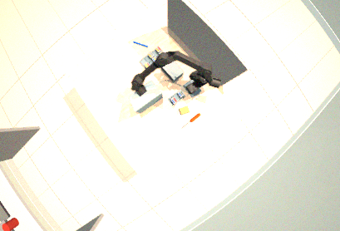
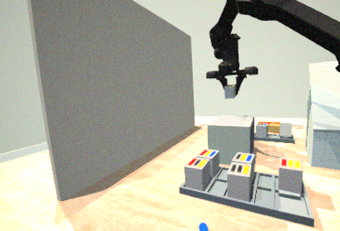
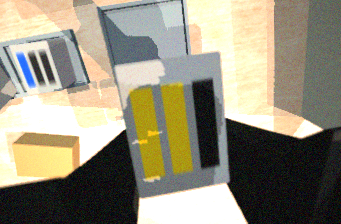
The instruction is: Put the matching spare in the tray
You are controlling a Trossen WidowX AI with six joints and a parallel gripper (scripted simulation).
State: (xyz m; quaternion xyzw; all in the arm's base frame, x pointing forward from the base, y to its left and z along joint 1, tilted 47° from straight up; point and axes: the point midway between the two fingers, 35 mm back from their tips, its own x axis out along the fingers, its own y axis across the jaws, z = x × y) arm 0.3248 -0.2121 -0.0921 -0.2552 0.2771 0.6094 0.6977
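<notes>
Wrist view, gripper point(image 2: 232, 85) clenched on boxy grey spare point(image 3: 174, 129), matte yellow-yellow-black stripes

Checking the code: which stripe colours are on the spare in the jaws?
Yellow, yellow, black on the spare, clearest in the wrist view.

Dark charcoal jointed arm point(image 2: 301, 21), thick matte links, black two-fingered hand point(image 2: 232, 82) on a crossbar

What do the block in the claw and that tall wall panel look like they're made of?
The block in the claw: flat matte grey, probably plastic or painted metal, with two yellow stripes and one black that look printed on. The wall panel: uniform dull grey, no seams, grain or shine; painted board or plastic sheet, hard to say which.
</notes>
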